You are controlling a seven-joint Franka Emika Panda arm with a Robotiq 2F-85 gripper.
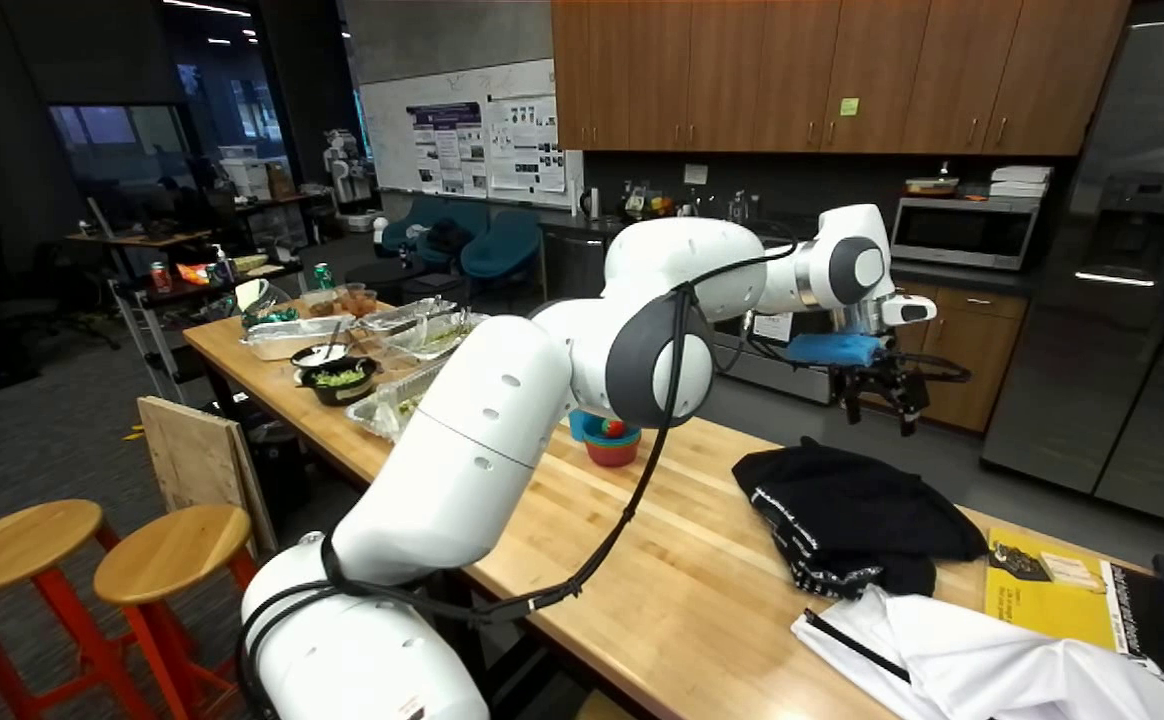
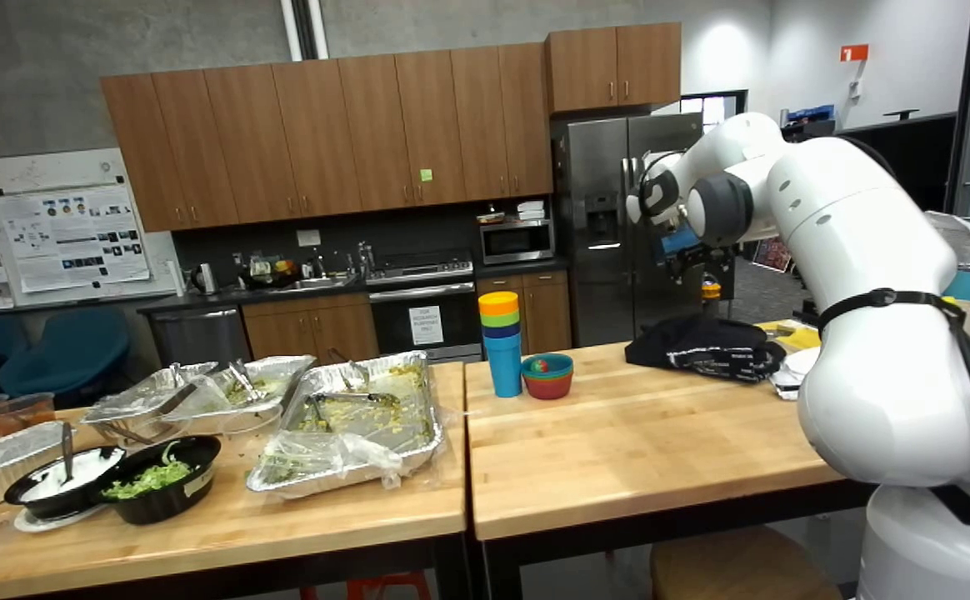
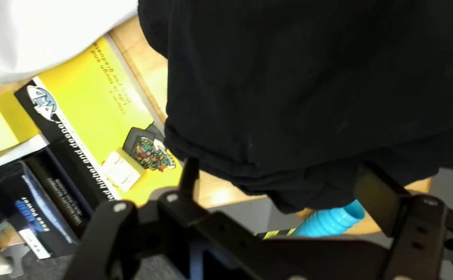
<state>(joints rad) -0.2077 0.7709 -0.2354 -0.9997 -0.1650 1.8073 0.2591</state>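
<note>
Note the gripper (image 1: 880, 415) with fingers (image 3: 382, 202) spread wide, gripping nothing, poised above the black cloth (image 3: 308, 97). Apart from that fabric in both exterior views; in the wrist view, framing stacked folds along the cloth's rim. Judging by that pose, best placed to work on those folds. Come down straight and slow, fingertips to either side of a raised ridge, and close only after brushing fabric, to avoid losing soft layers from a shallow pinch. Take several layers together; if lifting, go gently.

Mind the edge of the table (image 2: 602, 450) near and below the fingers: seemingly overrun by the black cloth, with floor (image 3: 246, 214) visible just past. Avoid pressing beyond that edge. Left of the fingers in the wrist view, watch for the yellow book (image 3: 102, 109), just beside the black cloth; farther left, for a dark box-shaped item (image 3: 12, 206). Past the book's other end, skirt the white cloth (image 3: 47, 35). For room to move, favour the stretch of table between the black cloth and, well away from the fingers, the nested bowls (image 2: 548, 387) and cup stack (image 2: 504, 358).
</note>
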